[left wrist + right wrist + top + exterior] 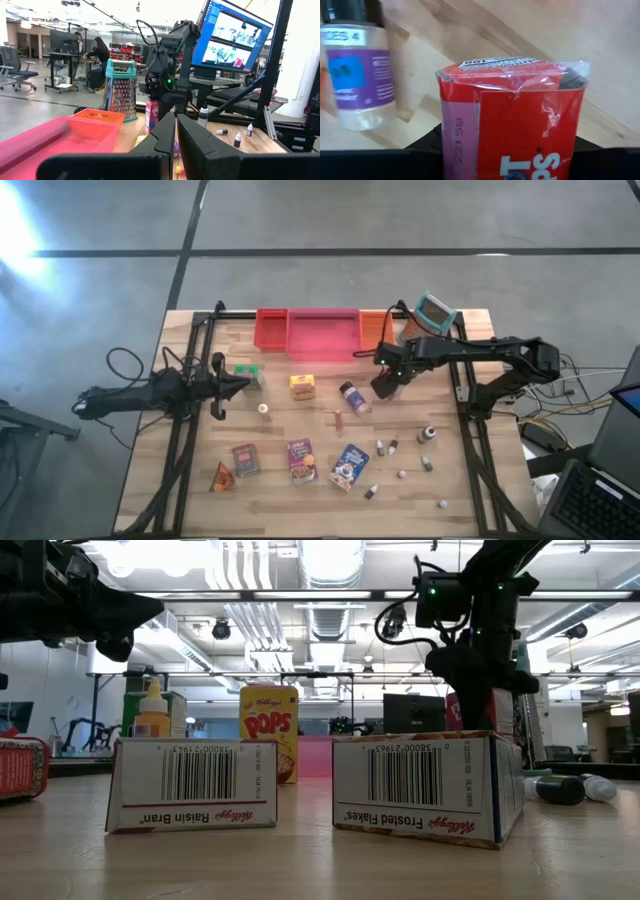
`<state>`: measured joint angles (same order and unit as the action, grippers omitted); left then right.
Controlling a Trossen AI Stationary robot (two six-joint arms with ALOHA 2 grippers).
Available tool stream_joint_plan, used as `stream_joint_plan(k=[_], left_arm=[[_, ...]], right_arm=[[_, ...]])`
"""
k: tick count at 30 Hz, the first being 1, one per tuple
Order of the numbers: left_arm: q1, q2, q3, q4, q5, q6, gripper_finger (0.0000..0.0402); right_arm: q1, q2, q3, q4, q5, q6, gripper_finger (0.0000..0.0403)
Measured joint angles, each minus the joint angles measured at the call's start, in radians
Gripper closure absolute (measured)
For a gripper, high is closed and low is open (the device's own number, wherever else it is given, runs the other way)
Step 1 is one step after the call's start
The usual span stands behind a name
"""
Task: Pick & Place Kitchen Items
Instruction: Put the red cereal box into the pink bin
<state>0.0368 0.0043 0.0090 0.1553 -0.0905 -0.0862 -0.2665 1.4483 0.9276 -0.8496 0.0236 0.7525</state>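
Right gripper [385, 388]: closed on a red packet [512, 120], just beside the jar [355, 65].
Right wrist view only: packet's film wrap; jar's purple label.
Low view: "Raisin Bran" box [192, 783], "Frosted Flakes" box [428, 785], "POPS" box [268, 730].
Left gripper [243, 385]: fingers together, empty, near the green box [248, 371].
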Motion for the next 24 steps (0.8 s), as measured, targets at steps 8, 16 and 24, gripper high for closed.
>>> stream_joint_plan(k=[8, 16, 24], left_arm=[[0.000, 0.000, 0.000, 0.000, 0.000, 0.000, 0.0376], [0.000, 0.000, 0.000, 0.000, 0.000, 0.000, 0.0376], [0.000, 0.000, 0.000, 0.000, 0.000, 0.000, 0.0376]], right_arm=[[-0.011, 0.000, 0.164, 0.002, -0.006, -0.067, 0.0230], [-0.091, 0.012, 0.400, 0.007, 0.005, -0.114, 0.0250], [-0.162, 0.195, 0.624, -0.006, 0.000, -0.229, 0.0238]])
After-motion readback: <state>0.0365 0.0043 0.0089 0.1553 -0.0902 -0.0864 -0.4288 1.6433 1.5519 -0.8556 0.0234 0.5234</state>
